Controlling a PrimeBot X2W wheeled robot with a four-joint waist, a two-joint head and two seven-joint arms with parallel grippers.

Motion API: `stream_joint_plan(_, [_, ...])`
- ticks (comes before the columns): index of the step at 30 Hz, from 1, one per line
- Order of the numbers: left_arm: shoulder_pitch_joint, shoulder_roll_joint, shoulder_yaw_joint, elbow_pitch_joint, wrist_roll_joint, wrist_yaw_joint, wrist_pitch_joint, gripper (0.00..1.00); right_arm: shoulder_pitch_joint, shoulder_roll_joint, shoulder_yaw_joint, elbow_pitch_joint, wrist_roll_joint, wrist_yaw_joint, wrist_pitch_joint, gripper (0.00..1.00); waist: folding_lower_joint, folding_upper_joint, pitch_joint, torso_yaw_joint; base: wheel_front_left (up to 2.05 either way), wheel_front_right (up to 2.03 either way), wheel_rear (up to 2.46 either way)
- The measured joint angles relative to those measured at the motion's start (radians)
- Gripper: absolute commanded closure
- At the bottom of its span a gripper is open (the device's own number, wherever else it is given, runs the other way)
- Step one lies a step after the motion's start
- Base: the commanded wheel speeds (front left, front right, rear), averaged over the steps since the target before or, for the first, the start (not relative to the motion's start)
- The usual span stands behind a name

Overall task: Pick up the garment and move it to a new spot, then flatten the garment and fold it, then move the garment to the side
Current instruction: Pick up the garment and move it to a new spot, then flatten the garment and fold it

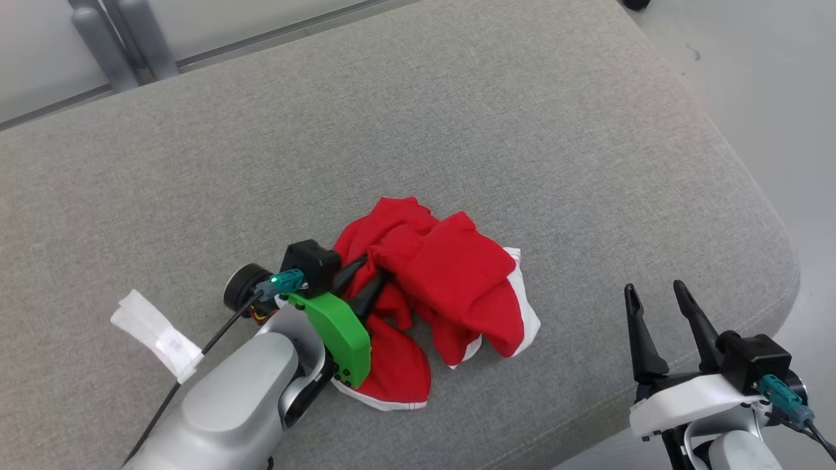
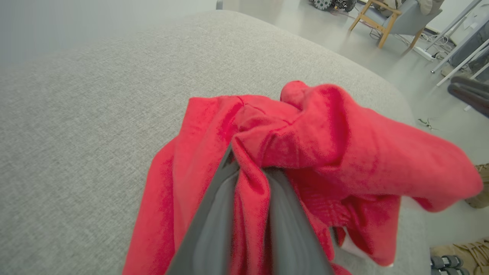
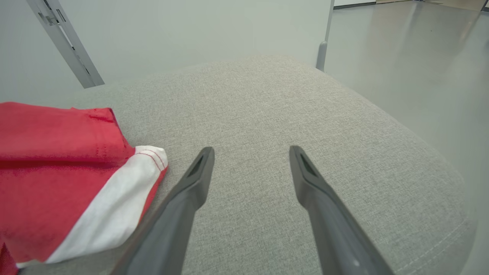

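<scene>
The garment [image 1: 444, 274] is red with white trim and lies crumpled on the grey cushion [image 1: 457, 117], near its front. My left gripper [image 1: 372, 273] reaches into the garment's left side, and its green-cased wrist lies over the cloth. In the left wrist view a fold of the garment [image 2: 344, 137] is bunched between the two dark fingers of the left gripper [image 2: 250, 168] and drapes over their tips. My right gripper [image 1: 654, 287] stands open at the cushion's front right, apart from the cloth. In the right wrist view the right gripper [image 3: 251, 151] holds nothing, and the garment [image 3: 57, 160] lies to its left.
A white strip of tape [image 1: 157, 333] is wrapped around the black cable left of my left arm. The cushion's rounded right edge drops to a pale floor [image 1: 751, 78]. Grey metal posts [image 1: 124, 39] stand behind the cushion. A wooden chair [image 2: 386, 19] stands far off.
</scene>
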State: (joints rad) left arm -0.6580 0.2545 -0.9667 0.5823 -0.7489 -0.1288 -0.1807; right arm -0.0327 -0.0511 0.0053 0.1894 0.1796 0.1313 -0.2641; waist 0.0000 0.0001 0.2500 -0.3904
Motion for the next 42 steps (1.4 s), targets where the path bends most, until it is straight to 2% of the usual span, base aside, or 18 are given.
stream_joint_plan(1, [-0.001,-0.007,0.0,0.037,-0.009,0.0,-0.019,0.0,0.002,0.0,-0.003,-0.001,-0.005,0.0,0.0,0.0,0.0,0.0,0.0,-0.002,0.0,0.0,0.0])
stream_joint_plan(5, [-0.009,-0.044,0.03,0.105,-0.016,0.0,-0.072,0.0,0.007,0.001,-0.02,-0.003,-0.036,0.0,0.0,0.0,0.0,0.0,-0.001,0.014,0.0,0.0,0.0])
stream_joint_plan(8, [0.018,-0.058,0.079,0.085,-0.003,0.014,-0.081,0.0,0.014,0.002,-0.039,-0.008,-0.066,0.0,0.0,0.0,0.0,0.0,-0.014,0.033,0.0,0.0,0.0])
stream_joint_plan(13, [0.193,-0.074,0.251,-0.108,0.064,0.094,-0.082,0.0,0.025,0.0,-0.082,-0.038,-0.123,0.0,0.0,0.0,0.0,0.0,-0.063,0.069,0.0,0.0,0.0])
stream_joint_plan(17, [0.381,-0.072,0.367,-0.255,0.134,0.148,-0.083,0.0,0.029,-0.027,-0.099,-0.076,-0.141,0.0,0.0,0.0,0.0,0.0,-0.112,0.122,0.0,0.0,0.0])
stream_joint_plan(21, [0.524,-0.074,0.471,-0.377,0.22,0.182,-0.084,0.0,0.035,-0.05,-0.102,-0.098,-0.149,0.0,0.0,0.0,0.0,0.0,-0.157,0.195,0.0,0.0,0.0])
stream_joint_plan(24, [0.623,-0.085,0.549,-0.419,0.272,0.19,-0.083,0.0,0.054,-0.056,-0.108,-0.103,-0.15,0.0,0.0,0.0,0.0,0.0,-0.188,0.245,0.0,0.0,0.0])
stream_joint_plan(33, [0.822,-0.137,0.77,-0.47,0.401,0.134,-0.083,0.0,0.128,-0.049,-0.101,-0.069,-0.172,0.0,0.0,0.0,0.0,0.0,-0.28,0.363,0.0,0.0,0.0])
stream_joint_plan(42, [0.882,-0.185,0.932,-0.446,0.472,0.065,-0.083,0.0,0.173,-0.019,-0.079,-0.034,-0.173,0.0,0.0,0.0,0.0,0.0,-0.33,0.4,0.0,0.0,0.0])
